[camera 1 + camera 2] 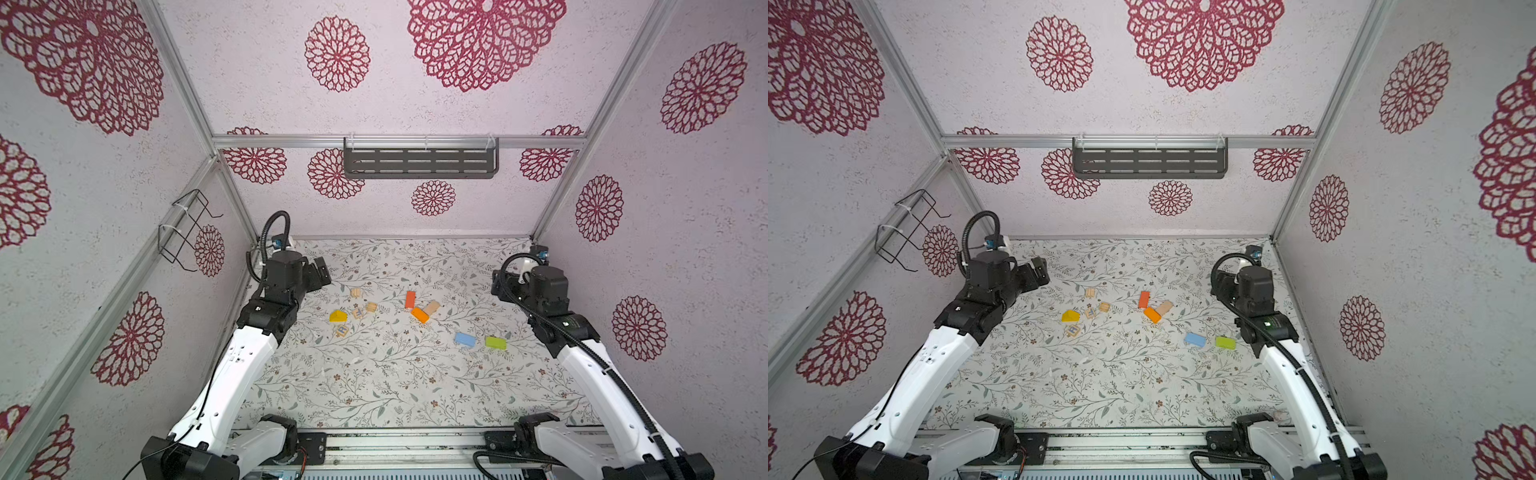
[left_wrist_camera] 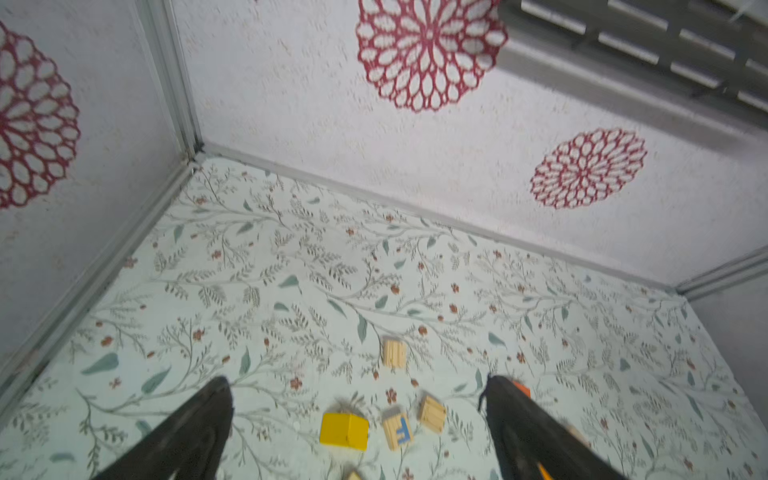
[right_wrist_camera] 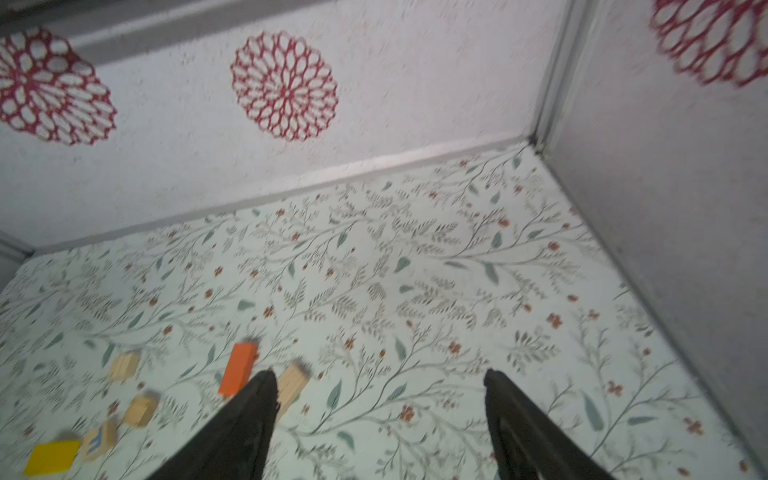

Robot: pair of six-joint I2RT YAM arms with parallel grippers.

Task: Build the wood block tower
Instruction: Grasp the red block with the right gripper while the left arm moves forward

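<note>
Wood blocks (image 1: 419,315) lie scattered on the floral tabletop (image 1: 374,386): yellow roof piece (image 1: 338,316) at left, blue brick (image 1: 465,339) beside lime-green brick (image 1: 496,342) at right. Left gripper (image 2: 356,379) and right gripper (image 3: 379,373) gape wide, empty.

Both arms stretch forward at the sides, elbows bent; the left gripper (image 2: 357,382) and right gripper (image 3: 380,374) spread their jaws wide, empty.

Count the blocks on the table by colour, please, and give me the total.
Wood cubes: 4
Red-orange brick: 1
Orange brick: 1
Tan brick: 1
Blue brick: 1
Green brick: 1
Yellow roof: 1
Total: 10
</note>
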